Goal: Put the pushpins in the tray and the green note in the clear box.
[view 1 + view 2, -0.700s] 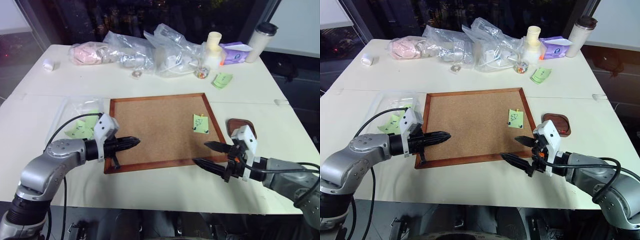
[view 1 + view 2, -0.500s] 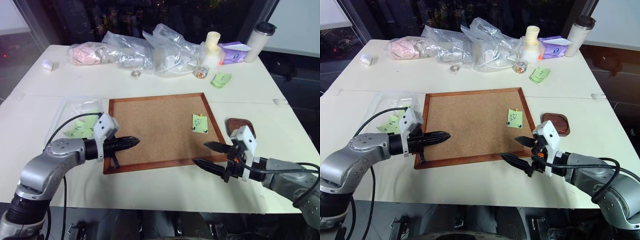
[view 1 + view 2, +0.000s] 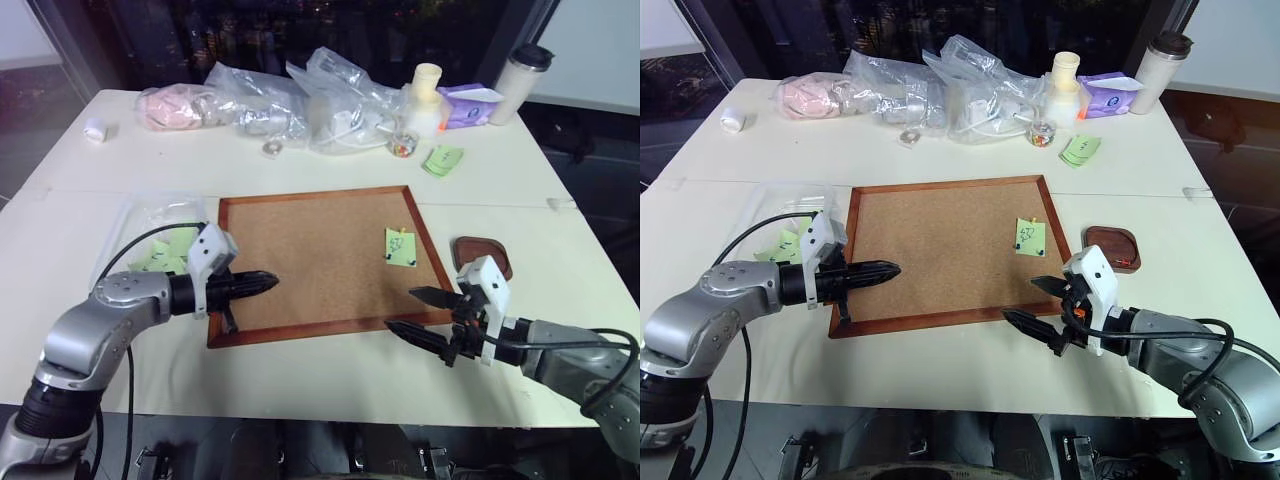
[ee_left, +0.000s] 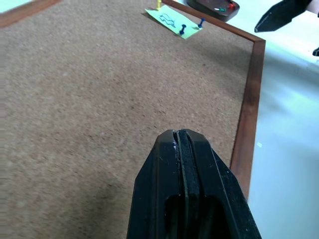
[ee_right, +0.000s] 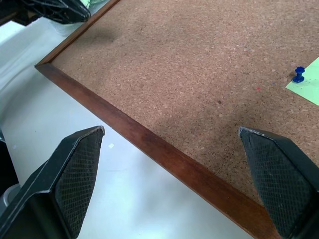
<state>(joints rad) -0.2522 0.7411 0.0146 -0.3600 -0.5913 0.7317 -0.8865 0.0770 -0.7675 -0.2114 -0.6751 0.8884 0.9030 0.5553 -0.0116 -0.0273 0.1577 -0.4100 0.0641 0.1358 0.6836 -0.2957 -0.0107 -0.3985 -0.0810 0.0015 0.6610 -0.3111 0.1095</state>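
The green note (image 3: 399, 246) lies on the cork board (image 3: 310, 250) near its right edge, held down by pushpins: two blue ones (image 4: 183, 31) at its near edge and a yellow one at its far edge. The tray (image 3: 492, 250) sits right of the board, with small coloured pins in it (image 4: 219, 7). The clear box (image 3: 140, 215) stands left of the board with plain green slips inside. My left gripper (image 3: 268, 282) is shut and empty, hovering over the board's near left corner. My right gripper (image 3: 402, 309) is open and empty over the board's near right edge.
Wrinkly plastic bags (image 3: 300, 100), a small glass jar (image 3: 402, 146), a cream bottle (image 3: 427, 90), a purple pack (image 3: 470, 105) and a travel mug (image 3: 522, 80) line the table's far side. Loose green slips (image 3: 443, 160) lie behind the board.
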